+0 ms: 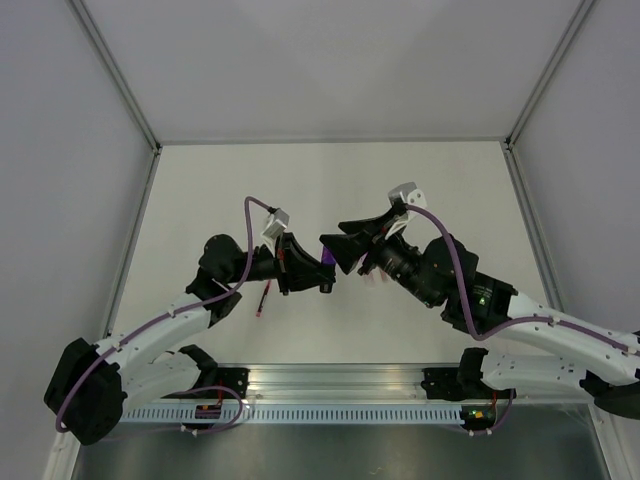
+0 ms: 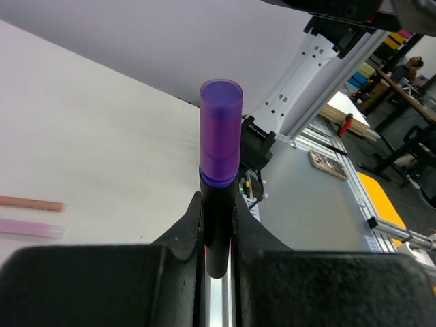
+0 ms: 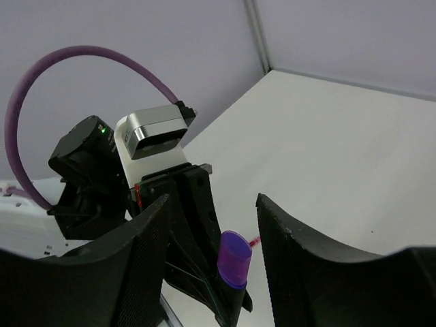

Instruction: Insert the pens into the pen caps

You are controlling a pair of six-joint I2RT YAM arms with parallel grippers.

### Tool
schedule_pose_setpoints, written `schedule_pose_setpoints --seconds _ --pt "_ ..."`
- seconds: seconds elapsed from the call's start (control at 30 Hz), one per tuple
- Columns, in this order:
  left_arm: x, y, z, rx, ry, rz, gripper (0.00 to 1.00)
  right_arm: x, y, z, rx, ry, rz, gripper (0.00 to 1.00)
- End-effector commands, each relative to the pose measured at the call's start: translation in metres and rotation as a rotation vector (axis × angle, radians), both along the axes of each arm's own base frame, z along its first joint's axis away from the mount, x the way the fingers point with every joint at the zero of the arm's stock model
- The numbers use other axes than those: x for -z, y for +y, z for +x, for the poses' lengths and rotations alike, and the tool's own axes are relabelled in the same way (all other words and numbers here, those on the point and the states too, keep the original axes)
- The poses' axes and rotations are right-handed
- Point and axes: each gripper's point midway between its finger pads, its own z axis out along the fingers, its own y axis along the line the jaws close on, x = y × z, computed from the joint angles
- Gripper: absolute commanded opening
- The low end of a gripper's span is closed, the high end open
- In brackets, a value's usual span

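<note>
one black marker (image 2: 218, 235) sits clamped in the left gripper (image 2: 218, 204), its purple cap (image 2: 220, 129) pointing lengthwise toward the half-open right gripper (image 3: 212, 201).

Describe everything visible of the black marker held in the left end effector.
The black marker is a stubby pen with a smooth, glossy plastic barrel. A translucent purple cap with a flat end covers its tip, meeting a thin purple collar. In the left wrist view it stands upright, its lower barrel clamped between the fingers of the left end effector, clear of the table. The right end effector is open, its fingers above the cap without touching it.
</note>
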Motion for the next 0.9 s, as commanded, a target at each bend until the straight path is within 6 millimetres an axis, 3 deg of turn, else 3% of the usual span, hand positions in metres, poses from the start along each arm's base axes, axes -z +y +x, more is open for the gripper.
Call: schedule_pose_setpoints --seconds 0.0,0.4,0.87 --pt "-0.015 0.001 -0.020 0.117 -0.058 -0.065 0.02 -0.009 0.018 -0.024 -0.222 -0.005 -0.038 0.59" --pt "-0.019 0.003 -0.036 0.185 -0.105 -0.085 0.02 -0.006 0.025 -0.035 -0.298 -0.006 -0.056 0.55" --pt "-0.020 0.004 -0.038 0.197 -0.118 -0.091 0.02 0.007 0.022 -0.019 -0.217 0.020 -0.034 0.45"
